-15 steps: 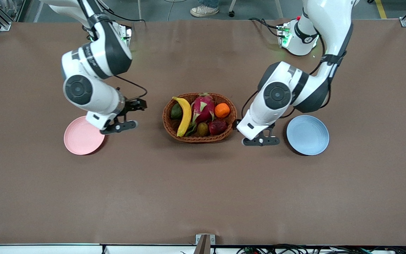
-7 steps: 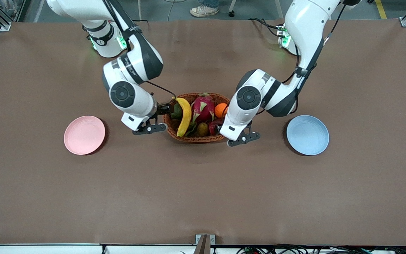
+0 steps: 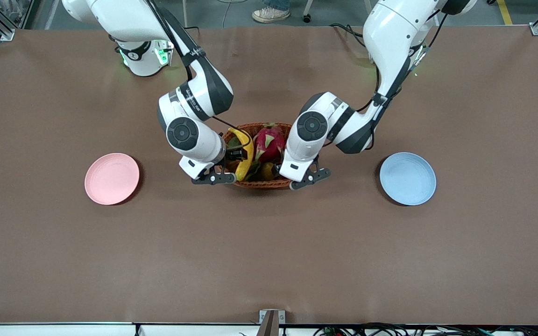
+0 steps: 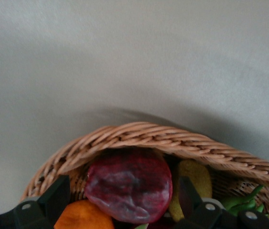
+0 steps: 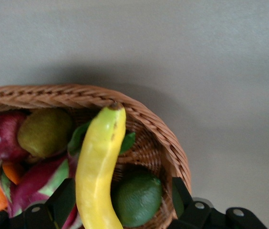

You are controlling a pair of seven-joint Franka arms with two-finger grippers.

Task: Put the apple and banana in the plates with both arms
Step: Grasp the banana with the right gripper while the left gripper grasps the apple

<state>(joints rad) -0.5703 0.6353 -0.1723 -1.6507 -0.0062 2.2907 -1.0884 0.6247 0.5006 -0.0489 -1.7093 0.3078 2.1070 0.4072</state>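
Left hand (image 4: pixel 120 212) is hanging released over the apple (image 4: pixel 129 186), right hand (image 5: pixel 118 207) likewise straddling the banana (image 5: pixel 98 164), probably readying simultaneous grasps.

Your front camera sits high, facing both arm bases at 12 o'clock, and takes in the whole table (image 3: pixel 63 261) with the wicker basket (image 3: pixel 264 183) near centre. Your left wrist camera looks down close over the basket's rim (image 4: pixel 172 138), the apple (image 4: pixel 129 186) at 6 o'clock. Your right wrist camera looks just as close at the banana (image 5: pixel 96 167) at 6 o'clock. All 3 views share the basket
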